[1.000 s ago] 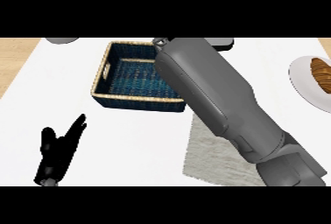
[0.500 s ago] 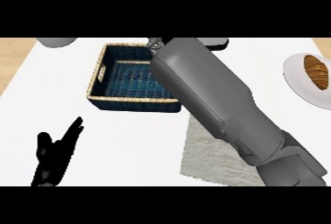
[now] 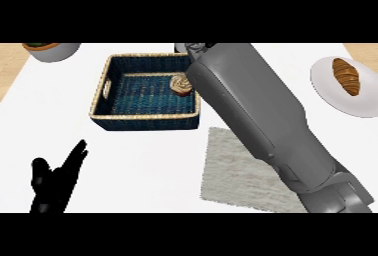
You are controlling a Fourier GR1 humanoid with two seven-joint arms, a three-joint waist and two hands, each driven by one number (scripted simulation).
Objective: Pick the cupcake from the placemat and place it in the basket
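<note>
Grey forearm (image 3: pixel 266 125), black robot hand (image 3: pixel 53 185)

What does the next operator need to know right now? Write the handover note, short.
Left hand: open, resting at the lower left of the counter, fingers up, holding nothing.
Right hand: hidden behind its own forearm, which reaches across the basket's far right corner; its state cannot be told.
Cupcake: in the basket, by the right wall.
Placemat: nothing seen on the part that shows.
Done: cupcake is in the basket.
Left: confirm the right hand has let go, then draw the arm back.
</note>
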